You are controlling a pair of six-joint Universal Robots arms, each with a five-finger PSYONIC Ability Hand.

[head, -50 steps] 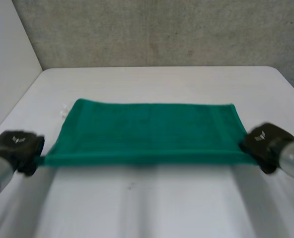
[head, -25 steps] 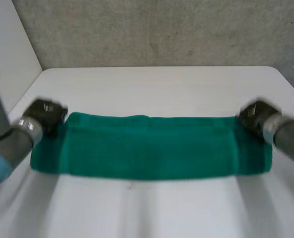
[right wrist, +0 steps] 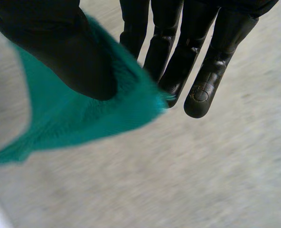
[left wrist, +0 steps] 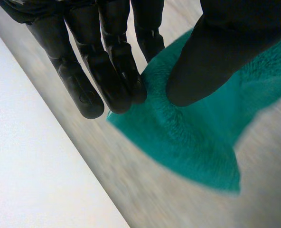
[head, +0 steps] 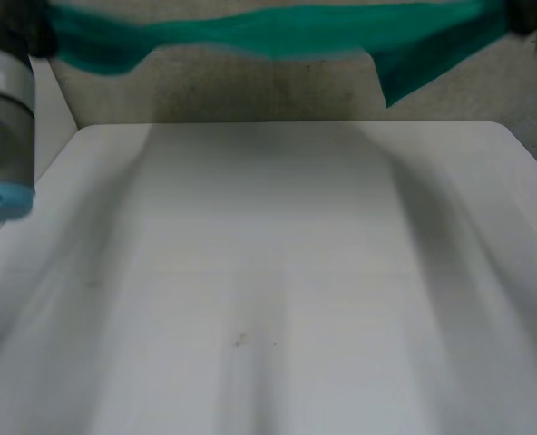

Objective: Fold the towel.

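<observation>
Pinching tight, the fingers point(left wrist: 114, 71) of the left hand point(left wrist: 216, 42) press close together and squeeze one end of the green towel point(left wrist: 197, 142) against the thumb. The right hand point(right wrist: 60, 47) does the same with its fingers point(right wrist: 178, 61) at the other end.

From the head view, the towel is up in the air. It is pulled into a long band from about ten o'clock to two o'clock, high above the white table point(head: 268, 272). A loose flap hangs down near one o'clock. The left arm point(head: 5, 109) is at nine o'clock.

I think the towel is soft, light and floppy, because it droops between the hands. It looks fuzzy, so it should not slip much. The corners look like the best places to hold it.

The top of the towel is cut off in the head view. I cannot tell if each hand has a real corner or just an edge.
</observation>
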